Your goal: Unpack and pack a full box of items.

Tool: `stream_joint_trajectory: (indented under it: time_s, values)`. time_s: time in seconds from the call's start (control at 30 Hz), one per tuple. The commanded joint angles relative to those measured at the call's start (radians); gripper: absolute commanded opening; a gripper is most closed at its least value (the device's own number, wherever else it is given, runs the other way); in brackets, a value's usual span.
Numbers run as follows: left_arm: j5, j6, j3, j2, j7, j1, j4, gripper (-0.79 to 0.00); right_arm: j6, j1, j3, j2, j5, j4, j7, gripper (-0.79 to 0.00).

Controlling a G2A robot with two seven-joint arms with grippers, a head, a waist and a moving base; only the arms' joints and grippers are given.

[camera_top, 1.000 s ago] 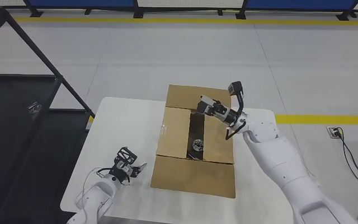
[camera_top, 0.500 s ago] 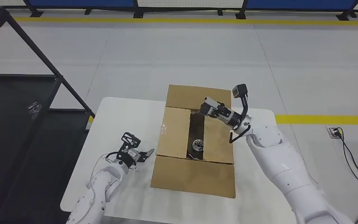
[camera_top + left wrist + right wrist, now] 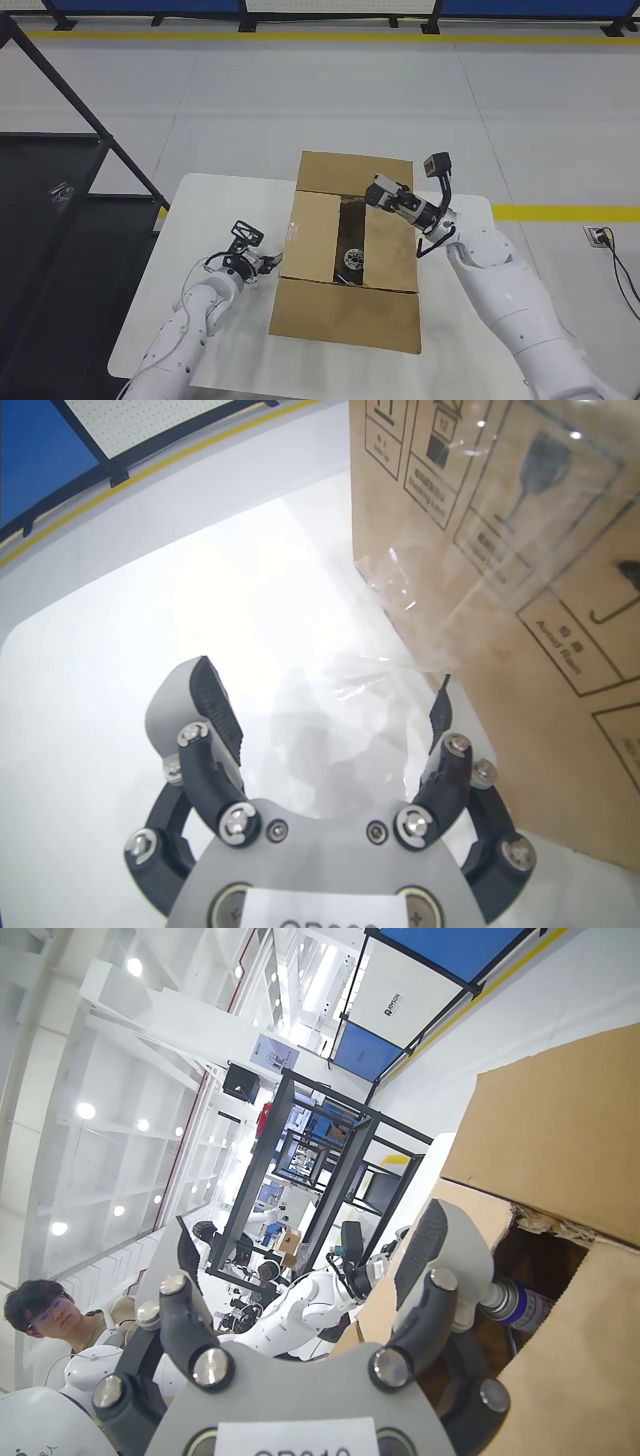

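White table (image 3: 215,205) bearing cardboard box (image 3: 345,315) at centre, flaps parted. Right gripper (image 3: 372,190), jaws spread, over gap's far end. Left gripper (image 3: 330,700), jaws released, low beside box's left wall. Spray can (image 3: 520,1303) inside.

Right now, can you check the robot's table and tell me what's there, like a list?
Surface: white table, holding the box.
Job's things: cardboard box, flaps partly open; spray can inside.
Clutter: loose clear film at the box's side.
Grippers: left gripper open, beside the box; right gripper open, above the box top.
Cables: floor cable right of the table.
Surroundings: black rack, yellow floor line.
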Motion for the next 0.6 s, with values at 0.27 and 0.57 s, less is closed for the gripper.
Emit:
stream_joint_trajectory:
  time_s: [0.27,0.57]
  values:
    - [-0.041,0.079,0.03,-0.029,0.07,-0.04,0.086,0.0,0.027,-0.021,0.026,0.005,-0.02,-0.032,-0.001,0.0]
    - [-0.047,0.131,-0.041,-0.012,0.145,0.004,0.055,0.0,0.041,-0.018,0.031,0.001,-0.023,-0.035,0.005,0.0]
